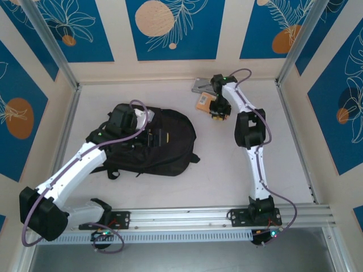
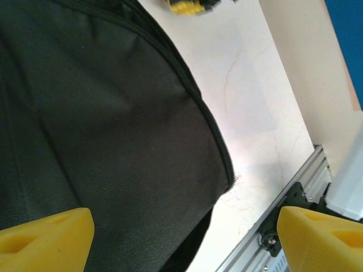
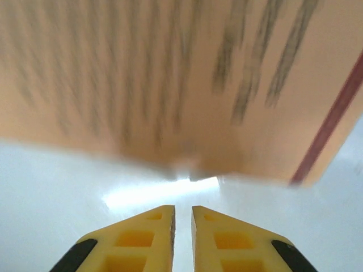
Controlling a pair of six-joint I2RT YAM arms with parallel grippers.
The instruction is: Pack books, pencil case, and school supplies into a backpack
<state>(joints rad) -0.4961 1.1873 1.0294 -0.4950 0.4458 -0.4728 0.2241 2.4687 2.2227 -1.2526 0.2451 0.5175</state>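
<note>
Backpack [image 1: 167, 144] left, orange book [image 3: 170, 85] far right.
Finds left hand [image 2: 184, 238] wide open over backpack, right hand [image 3: 182, 226] nearly closed, empty, before orange book.

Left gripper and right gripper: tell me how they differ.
The left gripper stands wide open over the backpack; the right gripper has its jaws almost together. The left faces black fabric, the right an orange book. Both have yellow fingers and hold nothing.

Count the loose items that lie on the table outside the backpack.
2. A grey case lies at the far edge of the table; an orange book lies just on its near side. Others may be hidden inside the backpack.
</note>
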